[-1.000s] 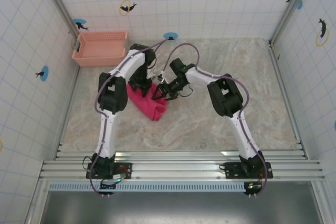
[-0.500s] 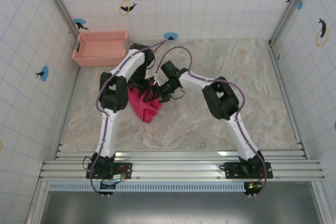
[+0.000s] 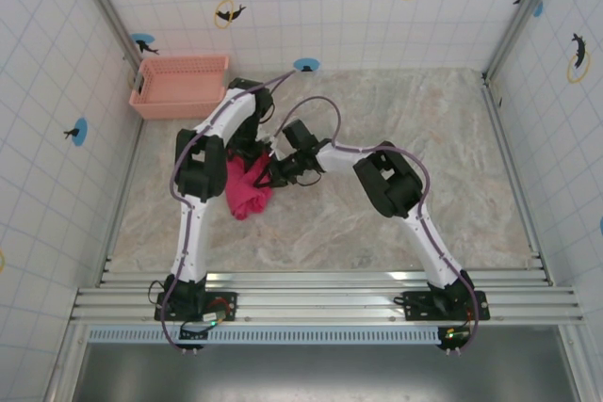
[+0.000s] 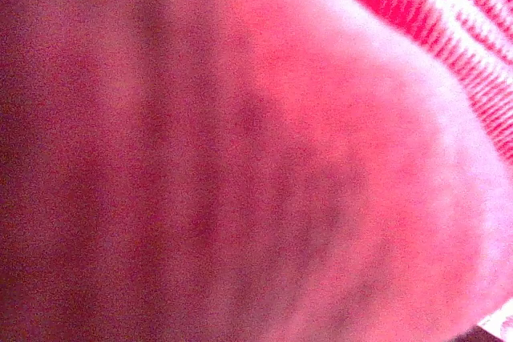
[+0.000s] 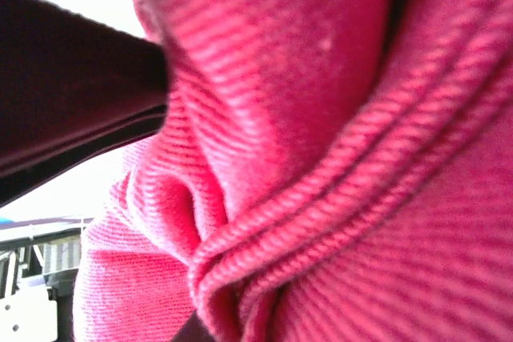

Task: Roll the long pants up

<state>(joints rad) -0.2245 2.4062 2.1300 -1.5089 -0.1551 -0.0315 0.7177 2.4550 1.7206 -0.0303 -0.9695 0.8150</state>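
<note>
The long pants (image 3: pixel 247 192) lie as a small bunched pink-red bundle on the marble table (image 3: pixel 424 138), left of centre. My left gripper (image 3: pixel 252 154) reaches down onto the bundle's far edge, its fingers buried in cloth. Blurred pink cloth (image 4: pixel 321 158) covers the left wrist view, so its jaws are hidden. My right gripper (image 3: pixel 273 173) presses into the bundle's right side. In the right wrist view a ribbed fold with a thick seam (image 5: pixel 337 174) is bunched tight against one dark finger (image 5: pixel 72 94), the cloth gathered between the jaws.
A pale pink lattice basket (image 3: pixel 179 85) stands at the far left against the tiled wall. The two arms crowd together over the bundle. Bare marble stretches to the right and toward the metal rails (image 3: pixel 320 280) at the near edge.
The right gripper has moved left, pushing the pants with it. The bundle has shifted left and grown more compact, now lying under the left arm's forearm. The left gripper has barely moved.
</note>
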